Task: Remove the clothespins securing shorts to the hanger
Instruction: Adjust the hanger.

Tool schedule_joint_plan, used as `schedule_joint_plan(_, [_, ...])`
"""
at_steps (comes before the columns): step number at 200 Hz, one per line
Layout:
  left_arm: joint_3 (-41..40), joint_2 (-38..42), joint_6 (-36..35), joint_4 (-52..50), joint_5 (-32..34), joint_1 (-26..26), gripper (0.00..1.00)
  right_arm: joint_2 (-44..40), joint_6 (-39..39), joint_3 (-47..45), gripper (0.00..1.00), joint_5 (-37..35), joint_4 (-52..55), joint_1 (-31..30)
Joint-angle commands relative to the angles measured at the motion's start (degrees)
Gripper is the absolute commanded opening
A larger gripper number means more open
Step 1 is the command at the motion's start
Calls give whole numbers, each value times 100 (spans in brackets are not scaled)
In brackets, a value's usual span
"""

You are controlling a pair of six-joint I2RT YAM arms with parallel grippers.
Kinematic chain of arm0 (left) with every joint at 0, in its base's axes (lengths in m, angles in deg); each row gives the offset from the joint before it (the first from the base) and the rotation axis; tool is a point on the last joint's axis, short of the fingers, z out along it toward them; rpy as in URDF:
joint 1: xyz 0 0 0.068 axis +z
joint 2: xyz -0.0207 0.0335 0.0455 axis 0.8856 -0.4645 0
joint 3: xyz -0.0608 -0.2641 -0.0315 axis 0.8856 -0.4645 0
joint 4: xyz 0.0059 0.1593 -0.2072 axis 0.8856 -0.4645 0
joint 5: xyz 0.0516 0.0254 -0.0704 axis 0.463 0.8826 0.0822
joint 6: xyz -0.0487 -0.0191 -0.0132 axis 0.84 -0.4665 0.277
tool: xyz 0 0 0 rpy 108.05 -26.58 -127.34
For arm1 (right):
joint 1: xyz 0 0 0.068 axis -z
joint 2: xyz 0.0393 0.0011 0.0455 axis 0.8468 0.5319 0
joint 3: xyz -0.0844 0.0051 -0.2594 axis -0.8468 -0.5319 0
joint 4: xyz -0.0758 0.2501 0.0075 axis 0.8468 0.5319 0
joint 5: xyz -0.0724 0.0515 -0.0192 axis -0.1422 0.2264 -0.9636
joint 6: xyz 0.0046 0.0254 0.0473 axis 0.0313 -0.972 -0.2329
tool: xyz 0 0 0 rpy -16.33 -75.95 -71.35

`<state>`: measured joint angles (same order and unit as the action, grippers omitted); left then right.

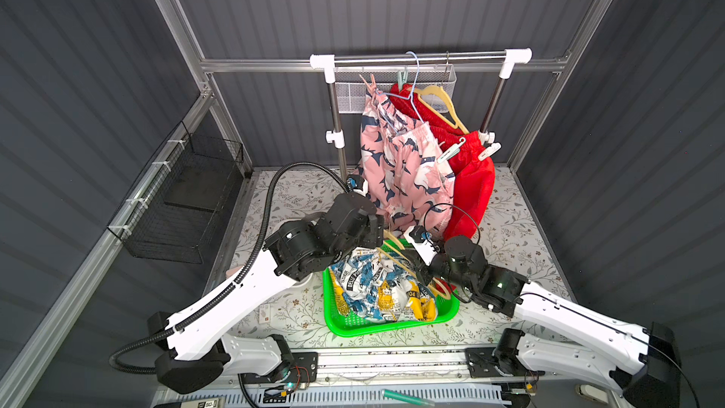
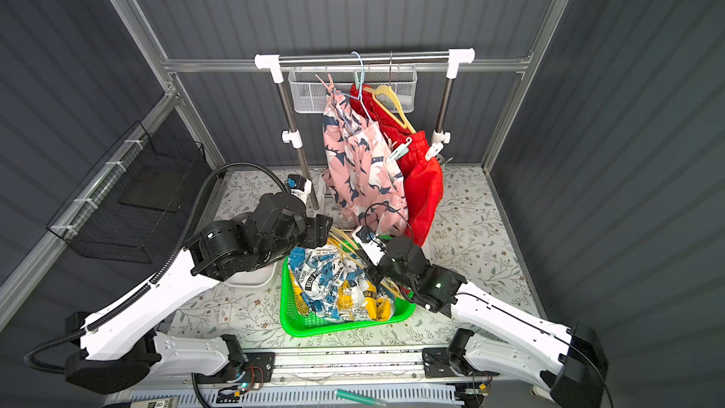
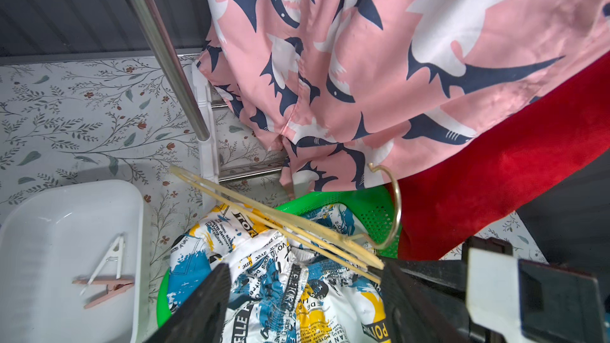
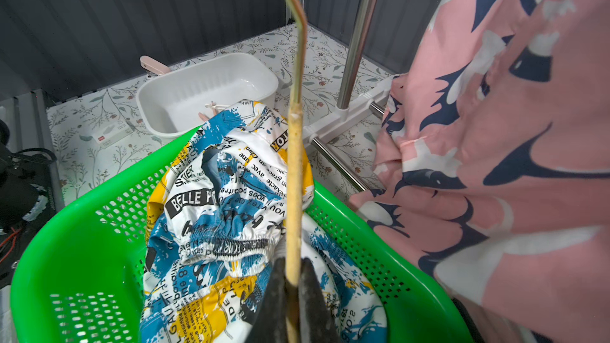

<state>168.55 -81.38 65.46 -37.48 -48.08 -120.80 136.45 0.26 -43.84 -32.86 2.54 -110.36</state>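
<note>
My right gripper (image 4: 293, 268) is shut on the bar of a beige hanger (image 4: 294, 166), bare of cloth, over the green basket (image 4: 82, 226). White shorts with yellow-blue print (image 4: 211, 199) lie crumpled in that basket. My left gripper (image 3: 300, 268) hangs open just above these shorts (image 3: 264, 259), its one finger beside the hanger (image 3: 280, 222). Pink shark-print shorts (image 1: 396, 166) and red shorts (image 1: 470, 190) hang on the rail. Clothespins (image 1: 451, 151) still clip them. A white clothespin (image 3: 109, 260) and a pink one (image 3: 105, 288) lie in the white tub (image 3: 66, 212).
The rack's steel post (image 3: 165, 51) and white foot stand close behind the basket. A mesh basket (image 1: 392, 88) hangs on the back wall and a black wire basket (image 1: 188, 198) on the left wall. A pink clothespin (image 4: 155, 65) lies left of the tub.
</note>
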Motion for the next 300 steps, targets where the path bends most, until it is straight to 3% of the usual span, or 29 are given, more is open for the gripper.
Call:
schedule_joint_plan(1, [461, -269, 81, -699, 146, -14, 73, 75, 341, 115, 0, -436, -366, -111])
schedule_joint_plan(104, [1117, -1025, -254, -1084, 488, -14, 73, 486, 704, 251, 0, -902, -450, -359])
schedule_joint_plan(162, [1307, -1260, 23, -1715, 1196, 58, 72, 375, 735, 253, 0, -970, -453, -433])
schedule_joint_plan(228, [1182, -1038, 26, -1453, 875, 719, 70, 497, 748, 259, 0, -1056, -476, -593])
schedule_joint_plan(300, [1246, -1456, -198, -1283, 596, 1119, 72, 548, 766, 301, 0, -1075, -512, -720])
